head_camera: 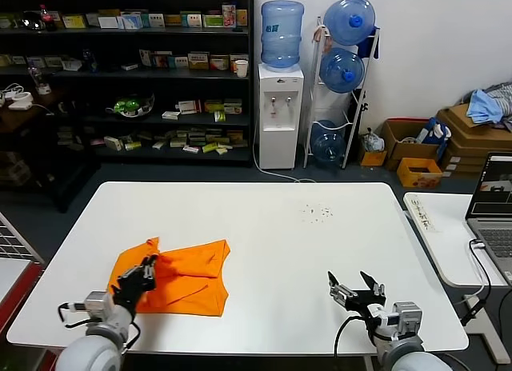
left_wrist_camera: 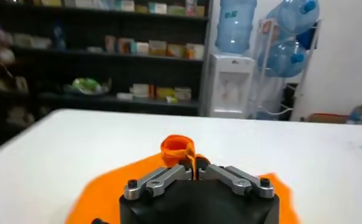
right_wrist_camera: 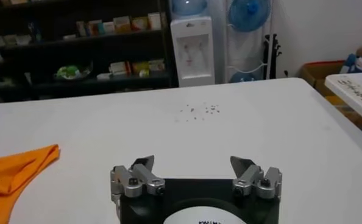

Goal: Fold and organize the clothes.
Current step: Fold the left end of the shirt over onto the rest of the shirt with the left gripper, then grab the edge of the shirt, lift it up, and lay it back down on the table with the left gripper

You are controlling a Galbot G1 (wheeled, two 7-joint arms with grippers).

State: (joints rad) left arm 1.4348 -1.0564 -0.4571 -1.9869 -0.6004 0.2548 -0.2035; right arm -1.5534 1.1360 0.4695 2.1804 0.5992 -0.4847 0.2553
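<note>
Orange T-shirt [head_camera: 182, 278] lies mostly flat on the white table [head_camera: 264, 235], directly under and ahead of the left gripper [head_camera: 142, 276]. The left gripper's fingers are closed together on a raised fold of the T-shirt, which stands up as a small loop above the fingertips in the left wrist view [left_wrist_camera: 178, 150]. The right gripper [head_camera: 357, 293] hovers above bare tabletop, well apart from the T-shirt, with its fingers spread wide and nothing between them [right_wrist_camera: 196, 173].
</note>
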